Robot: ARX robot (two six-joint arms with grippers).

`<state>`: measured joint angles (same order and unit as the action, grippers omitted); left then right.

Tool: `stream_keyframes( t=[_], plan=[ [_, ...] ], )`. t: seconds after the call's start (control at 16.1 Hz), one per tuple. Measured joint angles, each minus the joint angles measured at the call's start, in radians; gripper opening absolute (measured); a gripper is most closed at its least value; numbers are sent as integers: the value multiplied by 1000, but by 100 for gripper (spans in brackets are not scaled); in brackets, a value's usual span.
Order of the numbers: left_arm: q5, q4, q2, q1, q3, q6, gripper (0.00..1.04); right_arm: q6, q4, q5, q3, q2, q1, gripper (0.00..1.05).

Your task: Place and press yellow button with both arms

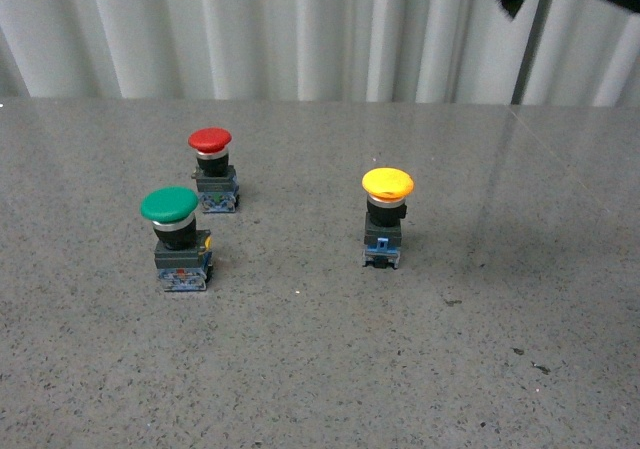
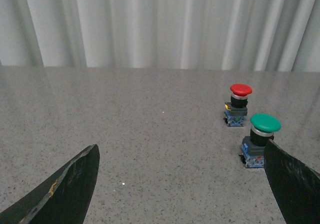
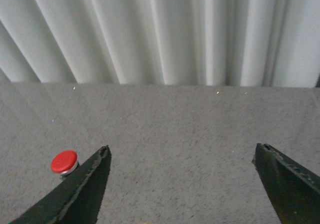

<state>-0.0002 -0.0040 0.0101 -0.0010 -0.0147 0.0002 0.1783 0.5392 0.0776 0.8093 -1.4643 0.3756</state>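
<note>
The left gripper (image 2: 181, 149) and right gripper (image 3: 182, 147) both gaped wide and empty, apparently readied to approach the upright, untouched yellow button (image 1: 386, 214).

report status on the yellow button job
Left gripper open, empty; right gripper open, empty. Yellow button upright on the table, untouched. Green button and red button stand apart off to its left, nothing blocking it.

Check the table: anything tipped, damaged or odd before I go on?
Nothing serious. The yellow button, green button and red button all stand upright and apart. Only oddities: orange blotches on the yellow cap and a few dark specks on the table.
</note>
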Motion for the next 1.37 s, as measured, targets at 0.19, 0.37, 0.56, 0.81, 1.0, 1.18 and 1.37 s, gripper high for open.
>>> stream_keyframes(
  t=[0.19,0.37,0.56,0.81,1.0,1.18,1.37],
  plan=[
    [0,0,0,0,0,0,98,-15,-21,2,25,-103,96,54],
    [0,0,0,0,0,0,98,-15,-23,0,38,-150,118,18],
    [0,0,0,0,0,0,98,-15,-23,0,38,-161,124,8],
    [0,0,0,0,0,0,98,-17,-22,-3,37,-178,136,2],
    [0,0,0,0,0,0,98,-19,-12,-5,37,-225,160,2],
    [0,0,0,0,0,0,98,-19,-11,-3,37,-252,154,2],
    [0,0,0,0,0,0,98,-19,-10,5,40,-272,132,2]
  ],
)
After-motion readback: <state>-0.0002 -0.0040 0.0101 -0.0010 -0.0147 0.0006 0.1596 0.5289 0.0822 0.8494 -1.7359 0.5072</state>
